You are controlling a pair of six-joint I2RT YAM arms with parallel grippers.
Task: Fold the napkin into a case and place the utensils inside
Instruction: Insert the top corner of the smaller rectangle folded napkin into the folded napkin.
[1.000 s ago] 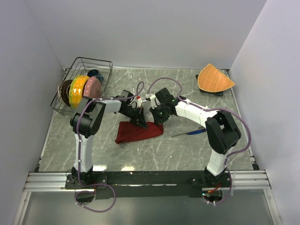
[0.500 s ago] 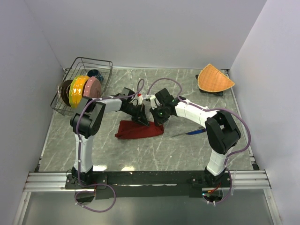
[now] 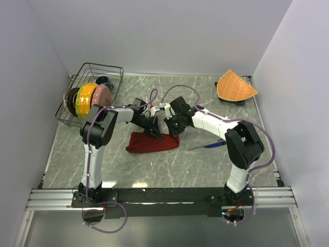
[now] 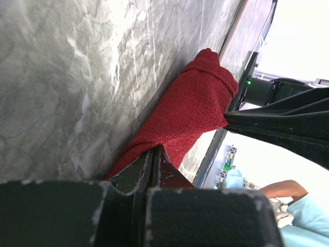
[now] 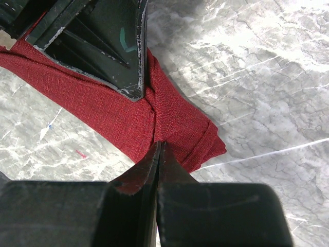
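Napkin (image 3: 149, 144) lies bunched, its far edge hidden. Left gripper (image 4: 154, 152) and right gripper (image 5: 158, 147) are both closed on it.

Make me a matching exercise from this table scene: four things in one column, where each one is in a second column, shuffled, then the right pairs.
Things:
1. napkin
2. knife
3. orange mat
4. plates

Places:
A. standing in the wire rack at the far left
B. mid-table, pinched by the left gripper and the right gripper
C. in the far right corner of the table
D. lying flat just right of the red cloth

Pairs: 1-B, 2-D, 3-C, 4-A
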